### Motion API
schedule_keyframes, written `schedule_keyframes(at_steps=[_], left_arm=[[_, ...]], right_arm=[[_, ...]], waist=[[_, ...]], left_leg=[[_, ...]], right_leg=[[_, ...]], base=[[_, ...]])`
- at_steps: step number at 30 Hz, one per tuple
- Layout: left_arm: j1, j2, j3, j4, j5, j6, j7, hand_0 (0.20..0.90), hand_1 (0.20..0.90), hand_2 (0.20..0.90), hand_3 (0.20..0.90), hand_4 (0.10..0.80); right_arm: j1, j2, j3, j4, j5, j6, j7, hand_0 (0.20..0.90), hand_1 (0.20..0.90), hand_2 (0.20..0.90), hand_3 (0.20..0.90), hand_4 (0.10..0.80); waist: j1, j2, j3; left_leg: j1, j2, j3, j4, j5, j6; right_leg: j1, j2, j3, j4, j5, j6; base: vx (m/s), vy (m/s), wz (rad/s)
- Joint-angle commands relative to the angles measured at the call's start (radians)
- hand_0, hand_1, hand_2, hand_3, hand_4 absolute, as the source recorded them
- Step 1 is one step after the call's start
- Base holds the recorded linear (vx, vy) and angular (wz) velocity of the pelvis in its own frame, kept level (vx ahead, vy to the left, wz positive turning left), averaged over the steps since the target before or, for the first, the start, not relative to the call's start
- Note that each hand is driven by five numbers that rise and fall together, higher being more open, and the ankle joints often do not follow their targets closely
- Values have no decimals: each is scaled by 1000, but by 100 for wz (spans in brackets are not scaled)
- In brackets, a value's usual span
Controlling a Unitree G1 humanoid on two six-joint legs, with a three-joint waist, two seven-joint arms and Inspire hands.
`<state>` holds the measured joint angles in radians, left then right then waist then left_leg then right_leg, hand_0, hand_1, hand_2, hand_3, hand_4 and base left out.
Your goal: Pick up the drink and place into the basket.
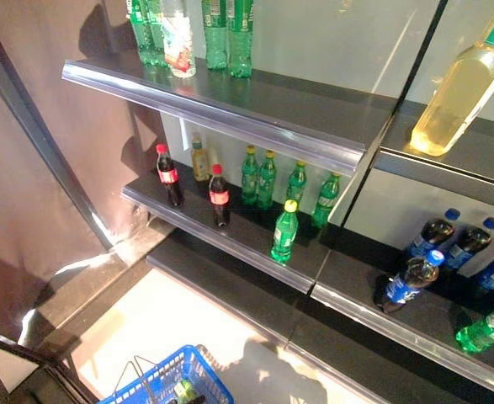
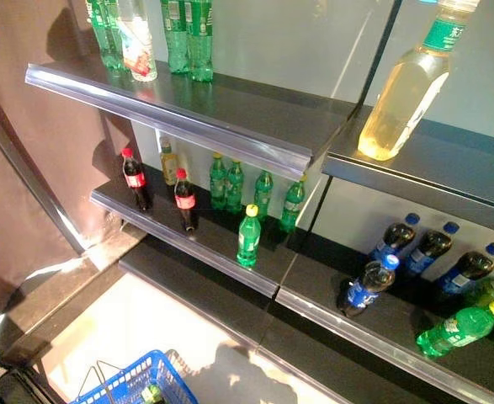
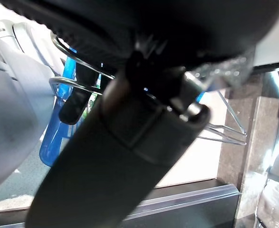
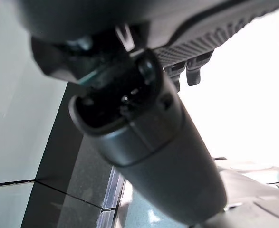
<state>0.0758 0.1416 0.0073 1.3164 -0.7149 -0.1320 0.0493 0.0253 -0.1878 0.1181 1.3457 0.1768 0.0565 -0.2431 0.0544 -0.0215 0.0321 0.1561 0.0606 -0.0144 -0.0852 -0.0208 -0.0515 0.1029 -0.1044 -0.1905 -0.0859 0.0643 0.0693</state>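
Observation:
A blue basket shows at the bottom edge of the eye views, with a green drink bottle lying inside it. Neither hand shows in the eye views. In the left wrist view my left hand has a finger hooked over the basket's wire handle, and the blue basket wall hangs below it. In its own wrist view my right hand holds nothing, beside a dark shelf edge. On the middle shelf a green bottle with a yellow cap stands alone near the front.
Two red-capped cola bottles and a row of green bottles stand on the middle shelf. Blue-capped dark bottles and a standing green one are at the right. A large yellow bottle stands on the upper right shelf. More green bottles stand up top.

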Motion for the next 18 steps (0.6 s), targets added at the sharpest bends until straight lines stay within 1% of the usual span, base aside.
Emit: schedule_keyframes(at_steps=[1, 4, 7, 8, 11, 14, 16, 18], left_arm=[[-92, 7, -14, -11, 4, -73, -48, 300, 300, 300, 200, 100], [-94, 7, -16, -13, 2, -73, -45, 300, 300, 300, 200, 100], [-91, 8, -17, -21, 2, -69, -42, 300, 300, 300, 200, 100], [-88, 14, -16, -34, -1, -69, -47, 300, 300, 300, 200, 100], [-86, 20, -14, -46, -1, -68, -52, 300, 300, 300, 200, 100], [-81, 19, -20, -58, 1, -70, -56, 300, 300, 300, 200, 100], [-76, 16, -22, -62, 6, -72, -59, 300, 300, 300, 200, 100], [-75, 7, -25, -60, -1, -86, -70, 300, 300, 300, 200, 100]], right_arm=[[-50, -23, -8, 41, -15, -9, -56, 900, 900, 900, 900, 800], [-51, -27, -9, 32, -25, -37, -103, 900, 900, 900, 900, 800], [-56, -42, -10, -3, -47, -119, -119, 900, 900, 900, 900, 800], [-66, -51, -5, -48, -53, -157, -117, 900, 900, 900, 900, 800], [-76, -63, -1, -86, -45, -173, -106, 900, 900, 900, 900, 800], [-90, -73, 7, -117, -68, -240, -88, 900, 900, 900, 900, 800], [-89, -75, 19, -132, -114, -322, -70, 900, 900, 900, 900, 800], [-81, -63, 46, -146, -175, -382, -93, 900, 900, 900, 900, 800]], waist=[[18, -10, 26], [18, -10, 27], [20, -12, 26], [21, -13, 26], [23, -16, 25], [29, -17, 22], [32, -16, 19], [29, -13, 18]], left_leg=[[-36, -10, 37, -2, 29, 23], [-36, -10, 35, -2, 29, 22], [-35, -9, 31, -2, 29, 21], [-37, -9, 31, -2, 30, 21], [-38, -9, 32, -2, 30, 21], [-38, -10, 28, -2, 29, 24], [-42, -11, 24, -2, 30, 23], [-48, -15, 20, -2, 33, 24]], right_leg=[[48, -46, -6, 24, -22, 38], [49, -46, -6, 24, -22, 39], [49, -47, -7, 26, -22, 41], [45, -47, -5, 29, -21, 42], [43, -47, -6, 29, -21, 42], [45, -48, -11, 26, -20, 41], [45, -48, -13, 25, -19, 40], [39, -49, -11, 25, -18, 42]], base=[[0, 0, 0], [0, 0, 0], [0, 0, 0], [0, 0, 0], [0, 0, 0], [0, 0, 0], [6, 3, 6], [-11, 23, 14]])
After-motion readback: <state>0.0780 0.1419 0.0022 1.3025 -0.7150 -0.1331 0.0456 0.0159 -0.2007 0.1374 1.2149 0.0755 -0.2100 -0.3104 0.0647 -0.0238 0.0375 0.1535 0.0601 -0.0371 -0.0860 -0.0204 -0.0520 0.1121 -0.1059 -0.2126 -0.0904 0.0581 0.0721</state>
